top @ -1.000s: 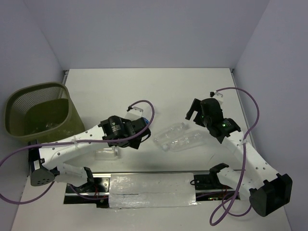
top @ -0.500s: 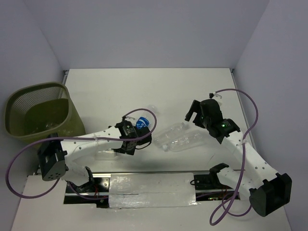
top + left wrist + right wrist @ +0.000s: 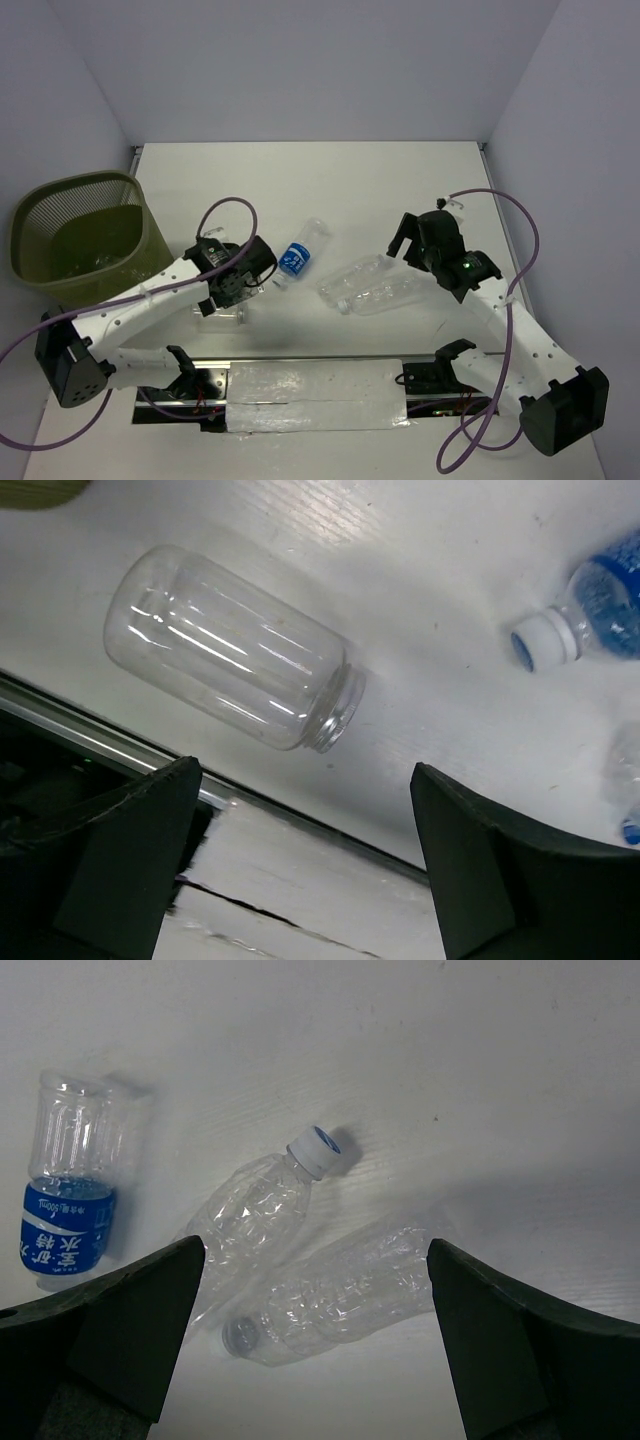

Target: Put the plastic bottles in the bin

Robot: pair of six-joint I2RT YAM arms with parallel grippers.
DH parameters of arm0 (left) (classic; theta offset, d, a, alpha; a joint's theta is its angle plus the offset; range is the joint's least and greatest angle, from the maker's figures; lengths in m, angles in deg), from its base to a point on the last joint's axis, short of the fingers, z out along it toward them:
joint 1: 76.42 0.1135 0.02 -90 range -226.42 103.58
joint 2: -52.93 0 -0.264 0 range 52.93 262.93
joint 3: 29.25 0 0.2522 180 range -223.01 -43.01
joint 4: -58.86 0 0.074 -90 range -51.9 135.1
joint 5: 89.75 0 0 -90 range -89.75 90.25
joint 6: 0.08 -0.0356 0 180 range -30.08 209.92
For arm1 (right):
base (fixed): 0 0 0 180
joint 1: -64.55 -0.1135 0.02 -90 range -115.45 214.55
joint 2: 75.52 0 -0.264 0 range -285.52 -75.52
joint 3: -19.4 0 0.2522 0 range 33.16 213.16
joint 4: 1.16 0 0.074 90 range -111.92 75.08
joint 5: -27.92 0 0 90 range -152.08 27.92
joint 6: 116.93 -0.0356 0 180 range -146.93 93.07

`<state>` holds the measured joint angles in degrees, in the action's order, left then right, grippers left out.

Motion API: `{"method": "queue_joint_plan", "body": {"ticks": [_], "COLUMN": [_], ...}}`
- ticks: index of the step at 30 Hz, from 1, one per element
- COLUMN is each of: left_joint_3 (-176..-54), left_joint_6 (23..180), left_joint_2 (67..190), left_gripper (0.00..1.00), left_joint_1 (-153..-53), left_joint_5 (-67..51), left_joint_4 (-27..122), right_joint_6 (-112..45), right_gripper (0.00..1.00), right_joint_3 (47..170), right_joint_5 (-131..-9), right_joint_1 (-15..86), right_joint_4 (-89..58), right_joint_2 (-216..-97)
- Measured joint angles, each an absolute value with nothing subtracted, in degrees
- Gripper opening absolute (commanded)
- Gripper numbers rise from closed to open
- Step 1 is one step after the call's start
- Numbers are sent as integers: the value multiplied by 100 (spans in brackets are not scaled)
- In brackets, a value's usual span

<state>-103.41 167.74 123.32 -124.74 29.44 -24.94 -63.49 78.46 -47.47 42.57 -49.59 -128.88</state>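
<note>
Left gripper [image 3: 305, 810], jaws apart, hovers above the jar-like bottle [image 3: 230, 685] near the worktop [image 3: 400, 180] front edge. Right gripper [image 3: 315, 1260]: jaws apart.

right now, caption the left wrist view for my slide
Open left gripper above a short clear plastic jar-like bottle lying sideways

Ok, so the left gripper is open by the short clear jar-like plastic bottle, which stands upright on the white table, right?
Not upright: the short clear jar-like plastic bottle lies on its side on the white table, as the left wrist view shows. The left gripper is open by it, as you said.
</note>
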Motion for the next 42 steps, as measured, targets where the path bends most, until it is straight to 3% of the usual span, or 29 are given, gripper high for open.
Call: {"method": "queue_joint_plan", "body": {"ticks": [10,25,28,29,32,38,42], "left_joint_3": [-9506,-8529,-8483,-8486,-8652,-9305,-11001], "left_joint_6": [18358,18981,19060,19069,19021,18378,17335], "left_joint_2": [12310,12151,12337,12433,12706,13171,13547], "left_gripper": [99,99,87,77,57,49,49], "left_joint_1": [-11337,-10891,-10861,-10857,-10852,-10985,-11543], "left_joint_5": [2529,1810,1812,1814,1821,1884,2297], "left_joint_4": [-2293,-1364,-1163,-1100,-1061,-1148,-1399], "right_joint_6": [-6344,-6287,-6287,-6285,-6285,-6285,-6290], "right_gripper": [100,100,100,100,100,100,100], "right_joint_3": [7682,7656,7639,7621,7588,7584,7584], "right_joint_5": [-4790,-4932,-4950,-4952,-4950,-4921,-4895], "right_joint_1": [4257,4257,4257,4257,4257,4257,4257], "right_joint_4": [-4968,-4940,-4887,-4874,-4876,-4872,-4861], "right_joint_2": [-12875,-13085,-13192,-13225,-13312,-13343,-13367]}}
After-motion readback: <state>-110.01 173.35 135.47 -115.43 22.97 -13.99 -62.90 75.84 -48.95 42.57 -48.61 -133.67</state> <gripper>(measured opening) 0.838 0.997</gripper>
